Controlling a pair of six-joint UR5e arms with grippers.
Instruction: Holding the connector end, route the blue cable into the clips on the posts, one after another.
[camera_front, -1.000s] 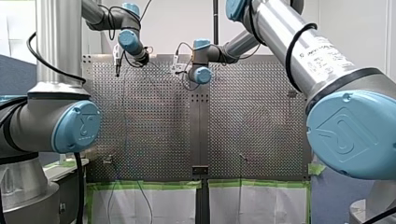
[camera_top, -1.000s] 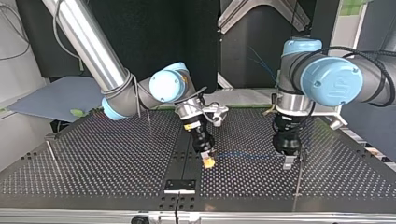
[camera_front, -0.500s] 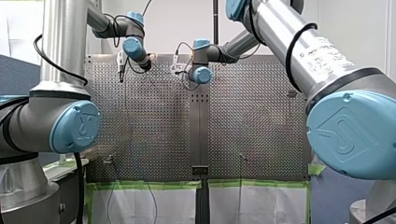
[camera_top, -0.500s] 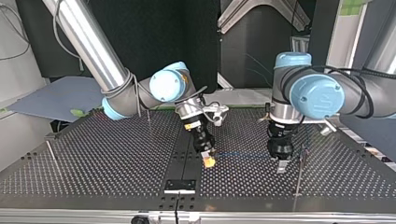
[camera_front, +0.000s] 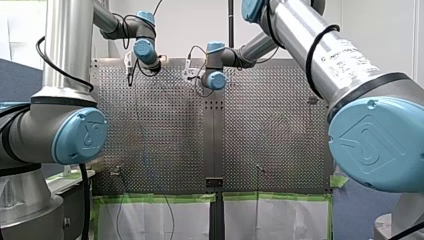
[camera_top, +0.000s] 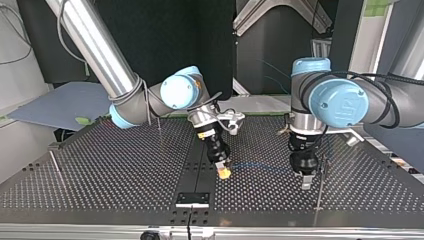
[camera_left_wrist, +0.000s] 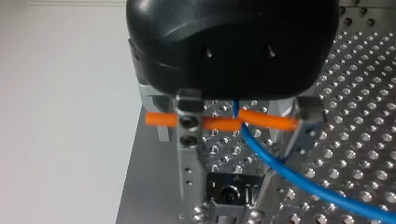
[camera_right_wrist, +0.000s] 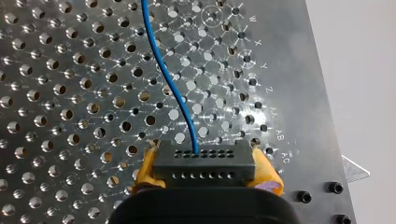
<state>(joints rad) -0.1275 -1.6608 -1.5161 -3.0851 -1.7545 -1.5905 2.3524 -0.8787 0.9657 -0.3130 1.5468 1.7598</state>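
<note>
Two grippers were on one line. The connector (camera_right_wrist: 204, 164) was clamped in the yellow-padded fingers of my right gripper (camera_top: 224, 171), low over the desk (camera_top: 100, 170) middle. From it the blue cable (camera_top: 260, 166) was stretched sideways across the top view to my left gripper (camera_left_wrist: 247, 135), whose fingers were spread with the cable passed loosely between them (not pinched). The post (camera_top: 320, 185) was found just beside my left gripper, away from the connector, so that arm was judged nearer.
</note>
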